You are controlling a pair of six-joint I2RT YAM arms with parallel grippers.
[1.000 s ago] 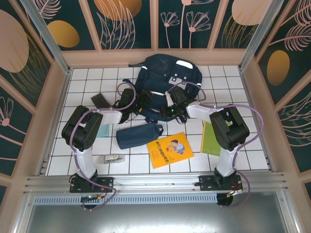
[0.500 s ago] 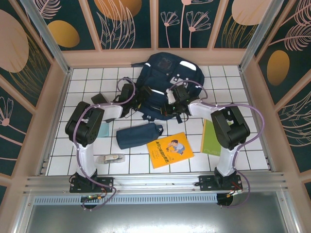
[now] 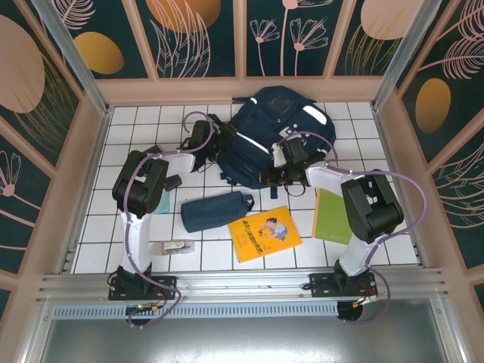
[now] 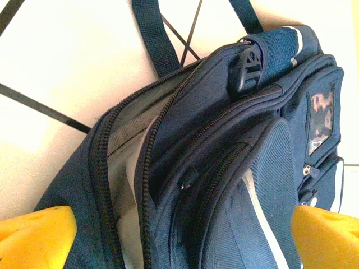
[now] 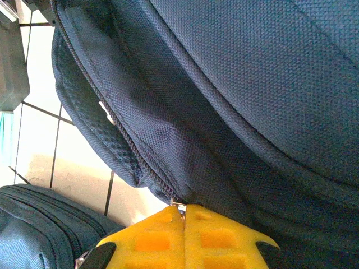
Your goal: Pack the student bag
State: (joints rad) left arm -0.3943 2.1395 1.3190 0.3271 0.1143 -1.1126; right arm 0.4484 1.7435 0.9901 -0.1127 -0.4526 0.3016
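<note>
Student bag: a large navy-blue fabric student bag (image 3: 280,125) with white reflective stripes lies at the far middle of the white-tiled bench (image 3: 136,128), between the two arms.
Bag opening: in the left wrist view the main zip gapes, with grey lining inside and a black plastic buckle (image 4: 247,70) at the top.
Left gripper (image 4: 179,224): its yellow jaws are spread wide, one on each side of the open top, gripping nothing.
Right gripper (image 5: 183,210): its yellow jaws are pressed together and pinch the student bag at a zip seam on its edge.
Nearer the arms: a small oblong navy pouch (image 3: 217,211), a yellow book (image 3: 265,234) with a cartoon cover, and a green notebook (image 3: 330,215).
Writing: the yellow book's cover has lettering, but it is too small to read.
</note>
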